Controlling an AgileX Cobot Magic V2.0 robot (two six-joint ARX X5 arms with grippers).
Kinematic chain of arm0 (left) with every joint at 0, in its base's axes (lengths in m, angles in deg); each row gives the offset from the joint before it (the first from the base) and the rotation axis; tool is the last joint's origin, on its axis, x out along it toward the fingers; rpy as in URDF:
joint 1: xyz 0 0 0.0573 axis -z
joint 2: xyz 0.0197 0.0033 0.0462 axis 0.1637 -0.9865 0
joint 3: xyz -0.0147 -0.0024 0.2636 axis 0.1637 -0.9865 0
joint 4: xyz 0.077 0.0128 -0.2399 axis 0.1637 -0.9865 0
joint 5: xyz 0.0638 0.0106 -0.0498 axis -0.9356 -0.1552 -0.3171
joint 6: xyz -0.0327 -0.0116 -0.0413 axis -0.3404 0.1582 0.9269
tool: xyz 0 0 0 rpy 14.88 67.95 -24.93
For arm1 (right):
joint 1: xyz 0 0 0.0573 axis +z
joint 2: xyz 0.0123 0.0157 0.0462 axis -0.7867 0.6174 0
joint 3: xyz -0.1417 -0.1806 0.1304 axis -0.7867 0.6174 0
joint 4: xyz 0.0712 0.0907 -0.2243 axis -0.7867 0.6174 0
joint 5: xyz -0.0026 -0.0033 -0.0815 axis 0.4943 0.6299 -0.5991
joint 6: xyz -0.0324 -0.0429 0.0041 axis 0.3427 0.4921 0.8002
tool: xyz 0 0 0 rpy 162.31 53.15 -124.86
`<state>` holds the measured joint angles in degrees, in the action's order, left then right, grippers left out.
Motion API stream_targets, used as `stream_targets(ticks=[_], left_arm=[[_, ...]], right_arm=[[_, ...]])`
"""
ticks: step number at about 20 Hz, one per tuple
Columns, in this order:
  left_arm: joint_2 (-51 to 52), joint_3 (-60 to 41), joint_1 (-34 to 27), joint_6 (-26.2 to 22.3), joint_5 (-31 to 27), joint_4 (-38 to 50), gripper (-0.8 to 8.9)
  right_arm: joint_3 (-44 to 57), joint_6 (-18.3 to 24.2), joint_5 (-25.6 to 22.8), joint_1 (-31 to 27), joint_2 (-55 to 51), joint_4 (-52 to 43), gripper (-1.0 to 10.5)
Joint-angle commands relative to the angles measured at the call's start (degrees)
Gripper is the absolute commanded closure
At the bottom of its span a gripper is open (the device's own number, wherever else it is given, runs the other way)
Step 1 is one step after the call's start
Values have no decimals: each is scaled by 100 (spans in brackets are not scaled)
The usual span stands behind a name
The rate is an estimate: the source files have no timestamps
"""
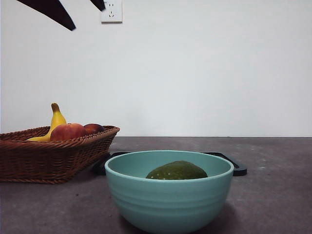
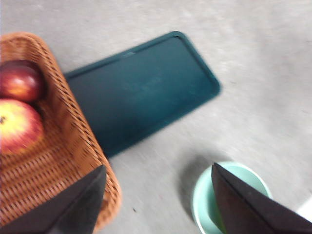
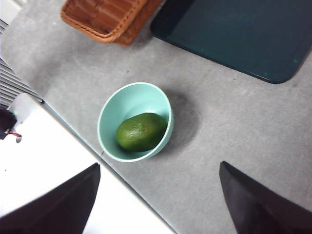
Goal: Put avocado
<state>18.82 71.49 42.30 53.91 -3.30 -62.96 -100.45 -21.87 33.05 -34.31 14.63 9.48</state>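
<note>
The dark green avocado [image 1: 177, 171] lies inside the teal bowl [image 1: 168, 202] at the near middle of the table. In the right wrist view the avocado [image 3: 141, 131] rests on its side in the bowl [image 3: 127, 103]. My right gripper [image 3: 158, 165] hangs high above the table, open and holding nothing, with the bowl beyond its jaws. My left gripper [image 2: 157, 168] is also open and empty, raised between the basket and the bowl [image 2: 204, 195], whose rim shows partly behind one jaw. The avocado is hidden in the left wrist view.
A wicker basket [image 1: 44, 156] at the left holds a banana [image 1: 56, 121], a red apple [image 1: 67, 131] and another red fruit [image 1: 93, 128]. A dark teal tray [image 2: 141, 92] lies flat behind the bowl. Black arm tips [image 1: 53, 12] show at the top left corner.
</note>
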Motion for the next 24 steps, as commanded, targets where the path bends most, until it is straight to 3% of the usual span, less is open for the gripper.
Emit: stream_targets(ticks=[1, 4, 9, 11, 24], left_arm=[[313, -308, -33, -138, 181, -20, 470], [894, -992, -42, -155, 614, -24, 470], [1679, -1808, -35, -433, 1974, -372, 470], [1792, -1821, -35, -566, 2122, -621, 470], [1869, -1821, -35, -584, 2225, -605, 471]], right_arm=[[-92, 17, -7, 44, 271, -142, 555], [-92, 37, -4, 85, 599, -262, 555], [-92, 39, -7, 306, 1117, -505, 555], [-92, 44, -24, 479, 1364, -627, 556], [-92, 74, -1397, 2009, 3473, -2044, 595]])
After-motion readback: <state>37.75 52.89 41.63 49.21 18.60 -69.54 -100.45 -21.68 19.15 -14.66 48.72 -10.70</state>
